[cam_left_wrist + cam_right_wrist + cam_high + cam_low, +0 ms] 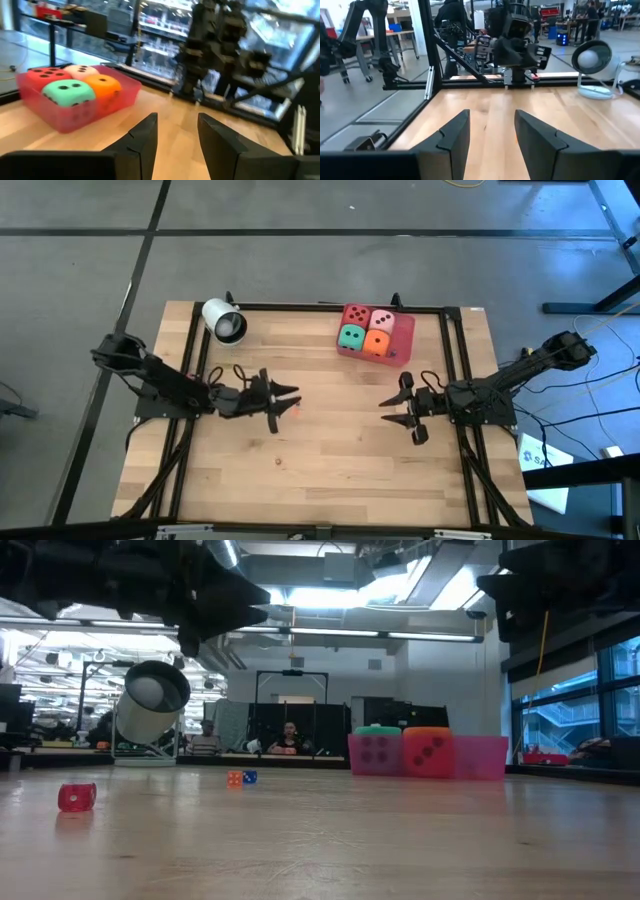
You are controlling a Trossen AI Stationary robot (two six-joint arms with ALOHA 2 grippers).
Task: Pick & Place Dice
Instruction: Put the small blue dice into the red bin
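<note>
Hovering: left gripper (287,402) fingers parted, empty | right gripper (394,410) fingers parted, empty | dice (364,328) in tray (401,350)

Overhead looking down, tabletop-level, wrist cameras facing inward (tray (400,348) shared)

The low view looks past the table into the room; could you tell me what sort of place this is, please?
Most likely an open robotics lab or workshop. Behind the wooden table are long ceiling lights, work benches with seated people, and large windows on one side.
</note>
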